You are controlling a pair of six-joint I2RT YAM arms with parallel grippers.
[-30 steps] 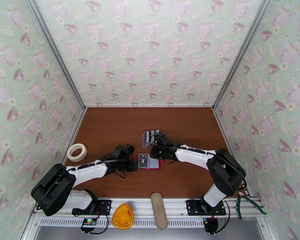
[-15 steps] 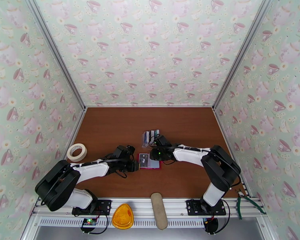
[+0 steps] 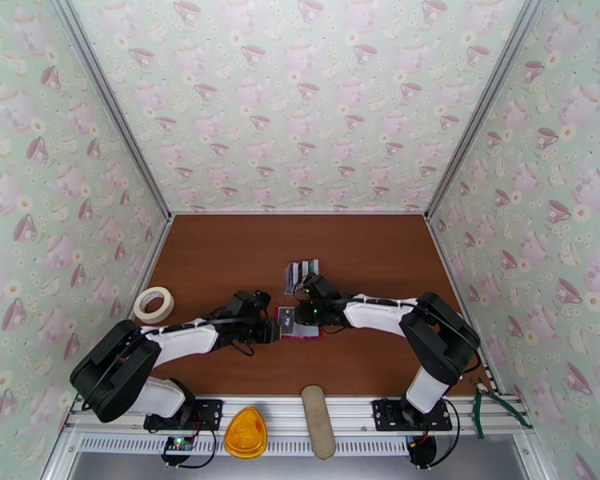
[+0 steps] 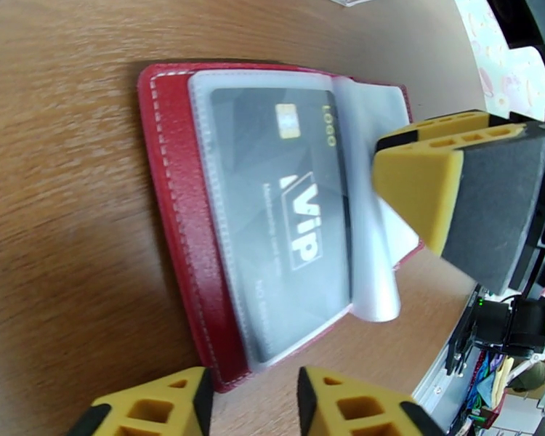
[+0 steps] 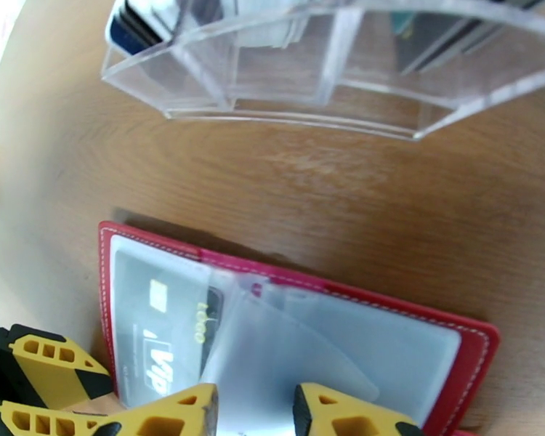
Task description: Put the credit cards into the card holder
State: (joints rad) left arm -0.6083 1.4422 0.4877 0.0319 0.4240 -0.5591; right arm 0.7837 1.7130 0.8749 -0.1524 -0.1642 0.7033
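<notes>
The card holder [image 3: 302, 332] lies open on the brown table, red with clear sleeves. A dark VIP credit card [image 4: 287, 227] sits in its left sleeve [image 5: 163, 336]. My left gripper [image 3: 274, 330] is at the holder's left edge [image 4: 178, 212], jaws apart, with the red rim just at the fingertips [image 4: 156, 408]. My right gripper [image 3: 305, 317] hovers over the holder's middle, jaws partly open, one fingertip [image 4: 425, 190] on a curled clear sleeve [image 5: 287, 357]. More credit cards [image 5: 138, 16] stand in the clear plastic rack [image 5: 330, 74] just beyond the holder.
A tape roll [image 3: 154, 304] lies near the left wall. On the front rail sit an orange piece [image 3: 246, 434], a beige oblong thing [image 3: 318, 421] and green-handled pliers [image 3: 492, 402]. Patterned walls close in three sides.
My right gripper has slid left and nearer, from over the holder's right sleeve toward the middle. My left gripper's jaws have widened at the holder's edge.
</notes>
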